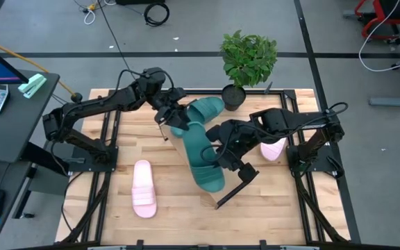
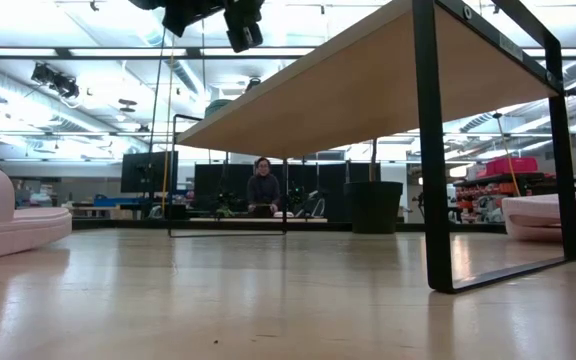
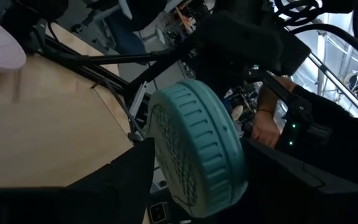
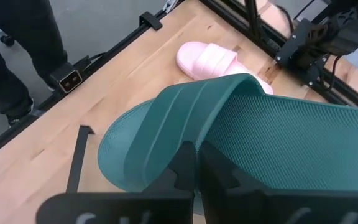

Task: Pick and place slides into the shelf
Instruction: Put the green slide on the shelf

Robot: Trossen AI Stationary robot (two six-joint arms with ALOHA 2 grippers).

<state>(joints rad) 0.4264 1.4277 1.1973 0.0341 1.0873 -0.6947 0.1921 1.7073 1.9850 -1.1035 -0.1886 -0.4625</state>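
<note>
Two dark teal slides lie close together mid-table in the high view. My left gripper (image 1: 172, 119) holds the farther teal slide (image 1: 205, 111), whose ribbed sole (image 3: 194, 152) fills the left wrist view. My right gripper (image 1: 222, 156) is shut on the nearer teal slide (image 1: 203, 165), which lies over the shelf's board; the shelf's black end bar (image 1: 236, 189) shows beside it. From table height the shelf (image 2: 368, 85) stands on its black leg frame (image 2: 433, 150). One pink slide (image 1: 143, 187) rests sole-down near the front left, another (image 1: 273, 148) under the right arm. My left gripper pinches the farther teal slide between its two fingers (image 3: 126, 180), which come level from the table's left. The slide lies about flat, sole down, with its rounded end (image 3: 222, 124) past the fingers. Whether it rests on anything, I cannot tell. My right gripper comes slanting down from the table's right onto the nearer teal slide. Its fingers (image 4: 188, 168) meet it where the strap (image 4: 166, 121) joins the footbed (image 4: 291, 143). The fingers hide the exact hold. The slide lies about flat.
A potted plant (image 1: 245, 62) stands at the table's far edge just beyond the slides. Black frame rails run along the left (image 1: 106, 149) and right (image 1: 297, 149) sides. A person (image 2: 263, 188) sits in the room behind. Bare wood lies at the front middle (image 1: 186, 215).
</note>
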